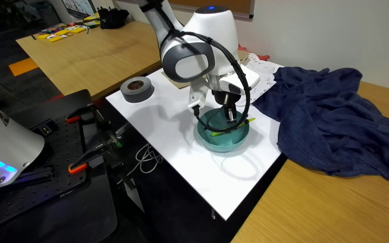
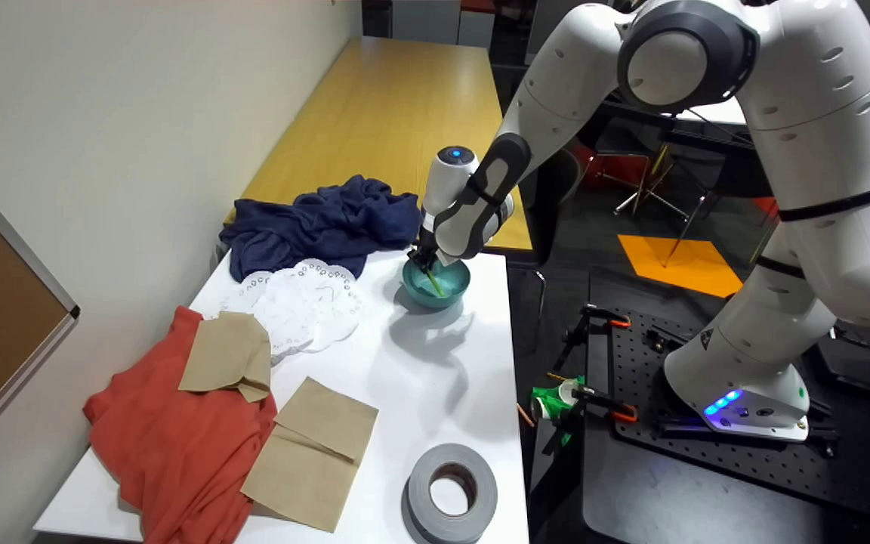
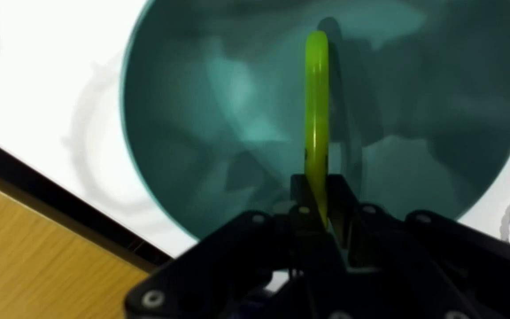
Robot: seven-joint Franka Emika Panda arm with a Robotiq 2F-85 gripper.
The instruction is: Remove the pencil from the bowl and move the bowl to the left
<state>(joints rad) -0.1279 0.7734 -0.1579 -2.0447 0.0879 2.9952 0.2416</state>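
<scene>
Down on the white table point(image 1: 221, 195), a glossy teal bowl point(image 3: 255, 88), a slim, blunt-tipped, shiny yellow-green pencil point(image 3: 316, 102) slanting across it, pinched between the jaws of the gripper point(image 3: 317, 181).

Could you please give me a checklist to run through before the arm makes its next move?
1. Gripper closed on the pencil: ok, gripped from both sides.
2. Grip firm: cannot tell.
3. Bowl upright on the white table: ok.
4. Pencil out of the bowl: not ok, its free end is over the inside.
5. Black cable clear of the bowl: cannot tell, it crosses in front in an exterior view.
</scene>
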